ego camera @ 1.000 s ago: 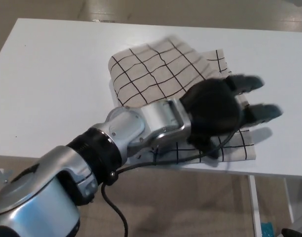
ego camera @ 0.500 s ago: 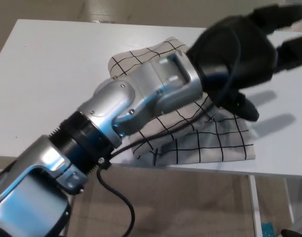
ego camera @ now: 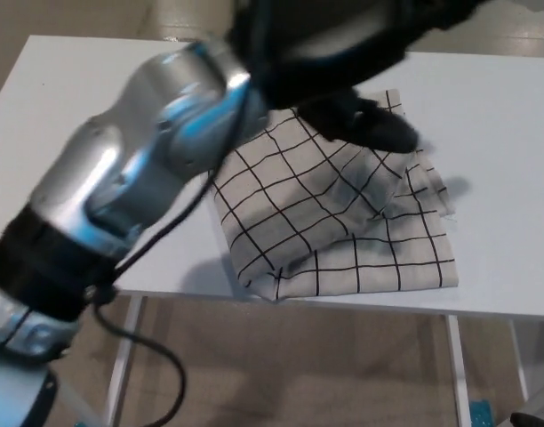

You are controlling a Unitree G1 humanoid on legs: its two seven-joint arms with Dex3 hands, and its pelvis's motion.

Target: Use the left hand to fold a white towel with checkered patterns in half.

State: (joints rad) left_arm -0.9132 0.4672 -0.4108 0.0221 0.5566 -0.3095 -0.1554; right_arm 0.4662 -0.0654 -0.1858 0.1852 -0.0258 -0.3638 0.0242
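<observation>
One view only: the head camera, looking down at my work surface.

Table: I see a white table [ego camera: 68, 160] filling most of the frame, its near edge running across the lower part of the picture, with the floor visible beneath it.

Towel: the white towel with black checkered lines [ego camera: 343, 227] lies on the table at centre right of the frame. It is bunched and folded over on itself, with rumpled layers along its right side, and its lower edge sits right at the table's near edge.

Left arm: my silver forearm [ego camera: 139, 169] sweeps in from the lower left and rises toward the top centre, very close to the camera and blurred. A black cable hangs off it at lower left.

Left hand: the black left hand [ego camera: 343, 49] is up at the top centre of the frame, partly cut off by the top edge and smeared by motion. One dark finger or thumb [ego camera: 379, 127] pokes down over the towel's upper part. I see no cloth in it, but I cannot tell how its fingers are set.

Shadow: a soft grey shadow falls across the middle of the towel.

Right hand: only a dark fingertip of it shows, at the bottom right corner.
</observation>
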